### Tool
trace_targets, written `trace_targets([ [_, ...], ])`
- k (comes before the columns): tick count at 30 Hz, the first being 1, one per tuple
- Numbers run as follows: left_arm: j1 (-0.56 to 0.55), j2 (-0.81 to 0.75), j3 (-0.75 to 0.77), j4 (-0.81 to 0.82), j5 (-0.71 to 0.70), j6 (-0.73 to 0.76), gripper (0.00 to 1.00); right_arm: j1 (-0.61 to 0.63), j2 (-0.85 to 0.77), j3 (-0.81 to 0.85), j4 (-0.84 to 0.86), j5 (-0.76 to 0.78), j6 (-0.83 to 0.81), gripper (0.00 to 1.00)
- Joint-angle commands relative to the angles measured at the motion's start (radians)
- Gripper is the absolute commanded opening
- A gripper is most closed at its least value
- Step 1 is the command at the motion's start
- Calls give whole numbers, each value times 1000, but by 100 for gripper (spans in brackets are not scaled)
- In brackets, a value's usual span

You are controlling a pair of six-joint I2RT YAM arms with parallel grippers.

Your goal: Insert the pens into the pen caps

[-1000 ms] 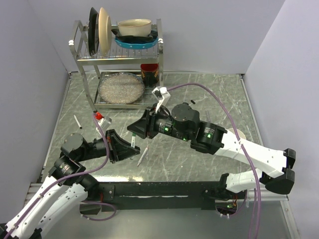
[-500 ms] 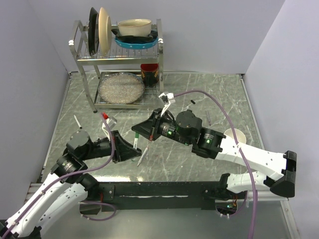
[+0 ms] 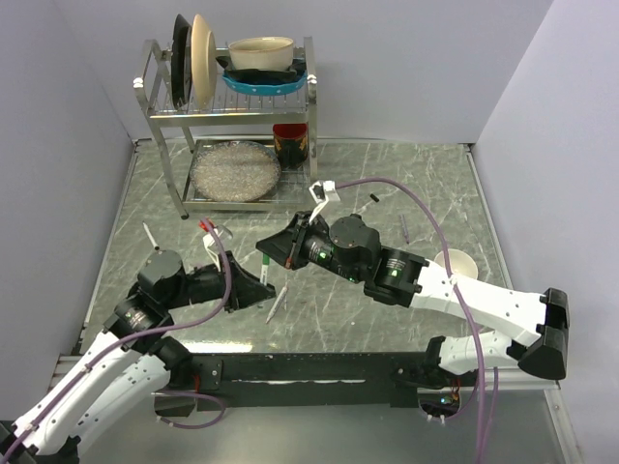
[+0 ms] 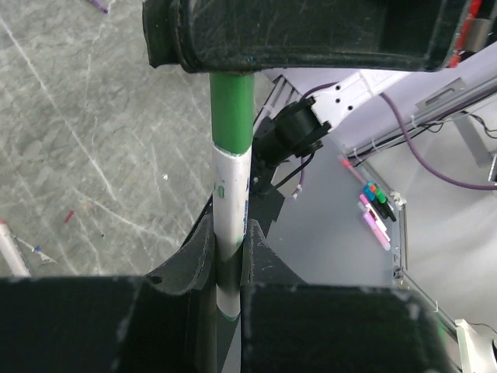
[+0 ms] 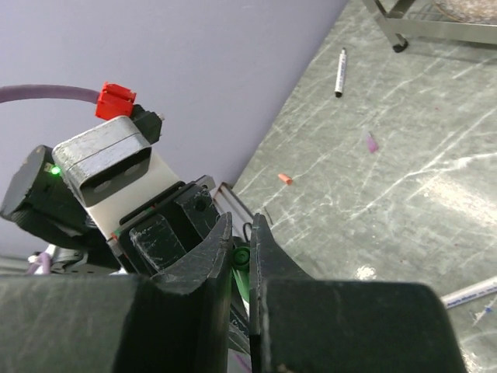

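The green pen [image 4: 231, 186] is held in the air in front of the dish rack [image 3: 311, 121], on the side toward the arm bases. The left gripper [image 4: 230, 241] is clamped on its whitish barrel. The right gripper [image 5: 241, 229] meets it end-on, its fingers nearly together and pinched on the green cap [image 4: 231, 109]. In the left wrist view the cap runs in line with the barrel and meets it. Whether it is pushed fully home cannot be told.

The main risk is a cap left half-seated. If the right gripper lets go too early, the cap could pop off and drop to the tabletop [image 3: 329, 309], rolling away from the rack. The barrel is thin and smooth, so a hard push might slide it back through the left gripper instead of seating it. Any tilt between the arms could bend or jam the joint, and the two grippers are close enough to collide. A second pen [image 3: 276, 304] lies just below them, also in front of the rack.
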Motion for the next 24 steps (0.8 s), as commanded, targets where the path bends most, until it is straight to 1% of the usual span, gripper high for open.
trace_targets([
  [1, 19, 46, 44, 176, -192, 39, 1, 116, 24, -62, -132, -276, 16, 0],
  [3, 20, 52, 55, 187, -175, 36, 1, 118, -1, -111, -73, -311, 13, 0],
  [6, 20, 77, 73, 178, -184, 36, 1, 127, -9, -115, -88, -322, 3, 0],
  [9, 20, 94, 92, 188, -187, 29, 1, 157, -1, -95, -137, -288, -16, 0],
  [13, 20, 112, 112, 205, -186, 10, 1, 188, 7, -104, -134, -244, 18, 0],
  [15, 20, 103, 116, 210, -202, 3, 1, 214, 10, -121, -102, -242, 38, 0],
  [17, 23, 95, 130, 210, -205, -2, 1, 237, 8, -131, -108, -224, 50, 0],
  [21, 28, 98, 168, 172, -241, 3, 1, 252, -9, -162, -125, -199, 79, 0],
  [24, 36, 94, 182, 170, -265, -2, 1, 274, -7, -145, -164, -156, 93, 0],
])
